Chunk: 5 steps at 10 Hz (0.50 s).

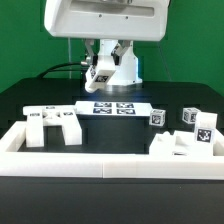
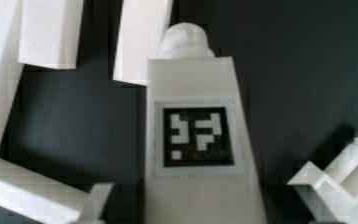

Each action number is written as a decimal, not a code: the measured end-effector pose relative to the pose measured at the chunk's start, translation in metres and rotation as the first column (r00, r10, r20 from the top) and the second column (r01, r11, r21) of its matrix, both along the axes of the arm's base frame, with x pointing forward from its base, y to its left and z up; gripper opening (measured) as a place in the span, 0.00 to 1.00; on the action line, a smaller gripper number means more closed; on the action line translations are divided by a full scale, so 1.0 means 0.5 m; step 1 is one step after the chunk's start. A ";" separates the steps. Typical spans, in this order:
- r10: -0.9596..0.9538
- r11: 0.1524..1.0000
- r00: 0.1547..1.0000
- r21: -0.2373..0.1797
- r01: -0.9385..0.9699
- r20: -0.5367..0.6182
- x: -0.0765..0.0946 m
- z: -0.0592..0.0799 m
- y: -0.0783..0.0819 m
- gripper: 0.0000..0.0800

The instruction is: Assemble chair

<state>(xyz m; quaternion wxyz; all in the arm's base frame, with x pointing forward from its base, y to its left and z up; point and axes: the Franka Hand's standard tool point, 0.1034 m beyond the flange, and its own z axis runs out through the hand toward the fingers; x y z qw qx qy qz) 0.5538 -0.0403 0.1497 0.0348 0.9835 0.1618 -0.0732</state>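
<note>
The arm (image 1: 105, 25) is running off the exterior view's top edge, and its gripper (image 1: 99, 78) is showing with the jaws closed on a tagged white piece. In the wrist view a tagged leg post (image 2: 197, 130) is being cropped by the picture's edge, its tip blurring; it is sitting in the grip. A white slab (image 2: 48, 40) and a notched part (image 2: 345, 170) are being cropped too.
</note>
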 end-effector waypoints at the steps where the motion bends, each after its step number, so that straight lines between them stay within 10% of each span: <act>1: -0.025 1.000 1.000 0.015 0.025 0.006 0.016 -0.003 0.031 0.36; 4: -0.110 0.992 0.994 0.064 0.109 0.022 0.060 -0.004 0.093 0.36; 5: -0.052 0.999 0.998 0.005 0.052 0.023 0.047 -0.004 0.073 0.36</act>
